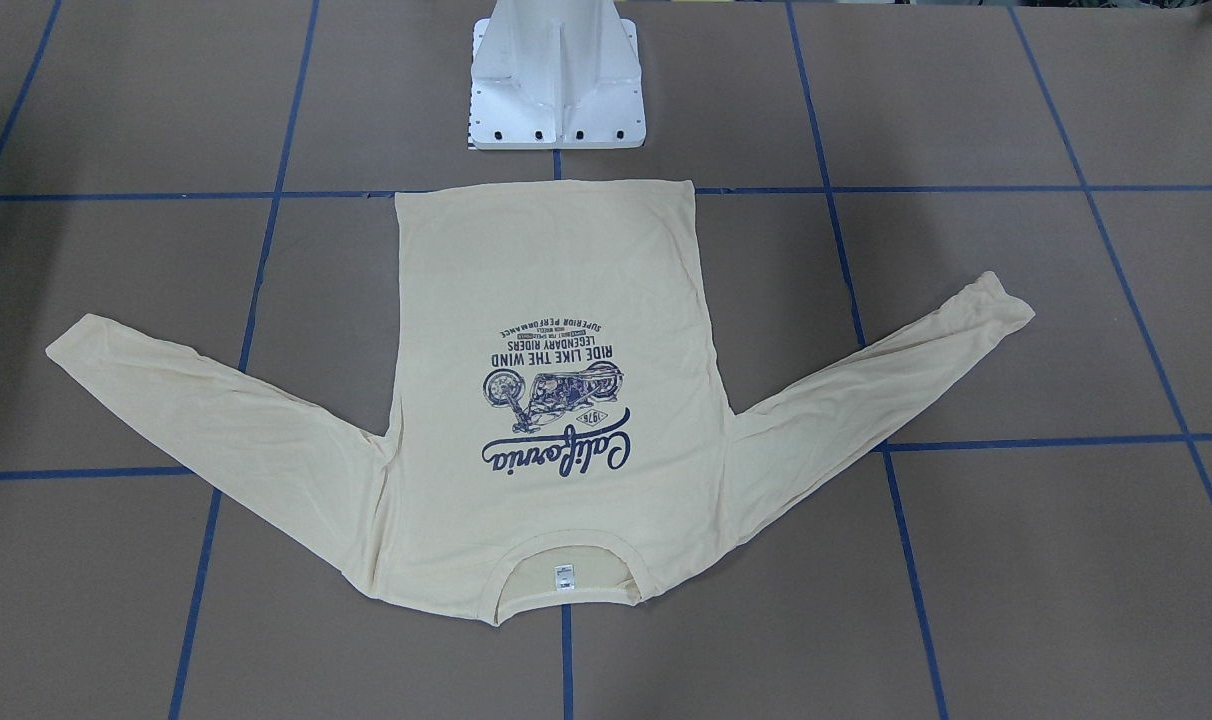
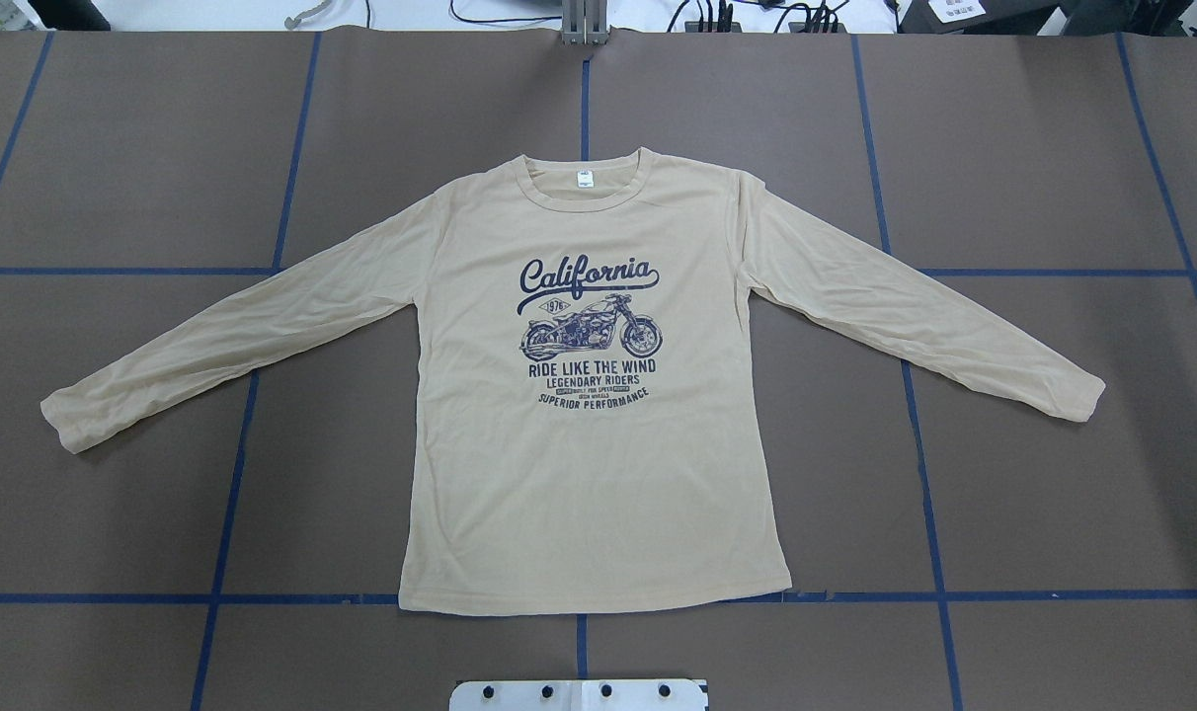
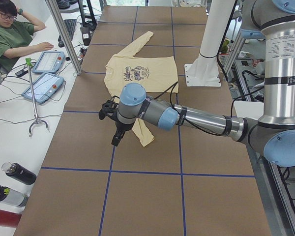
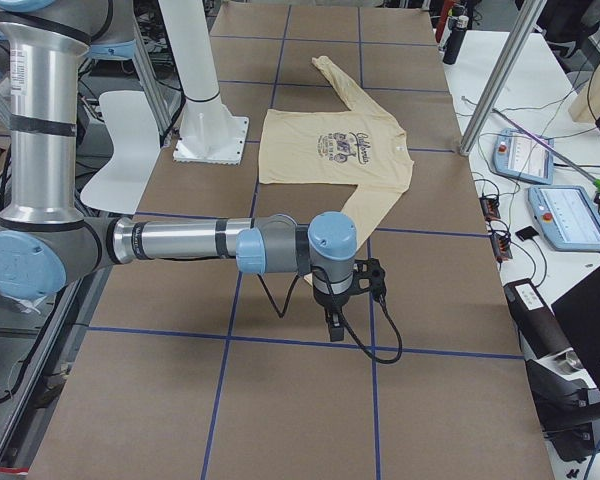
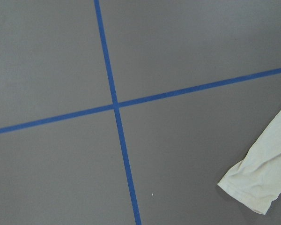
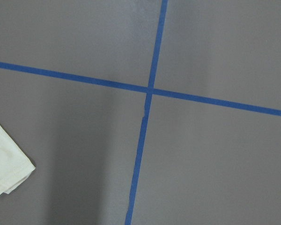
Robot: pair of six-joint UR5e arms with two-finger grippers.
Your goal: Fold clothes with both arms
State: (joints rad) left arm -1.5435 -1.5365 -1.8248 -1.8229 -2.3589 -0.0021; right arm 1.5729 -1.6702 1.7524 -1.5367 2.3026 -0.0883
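The clothes are one pale cream-yellow long-sleeved shirt (image 2: 598, 494), spread flat on the brown table with its navy "California" print up, both sleeves out and the neckline at the far side. It also shows in the front view (image 1: 556, 270). My left arm hovers above the table beyond the left cuff (image 5: 257, 185), and its gripper (image 3: 117, 138) points down. Beyond the right cuff (image 6: 4, 168), my right gripper (image 4: 335, 325) also hangs pointing down. Both grippers show only in the side views, so I cannot tell whether they are open or shut.
Blue tape lines (image 2: 915, 415) cross the table (image 2: 1053, 513). The white pedestal base (image 1: 556, 90) stands just behind the shirt's hem. A side bench holds tablets (image 3: 44, 86) and bottles (image 3: 17, 173), and a seated person (image 3: 12, 37) is there. Another bench carries pendants (image 4: 568, 215).
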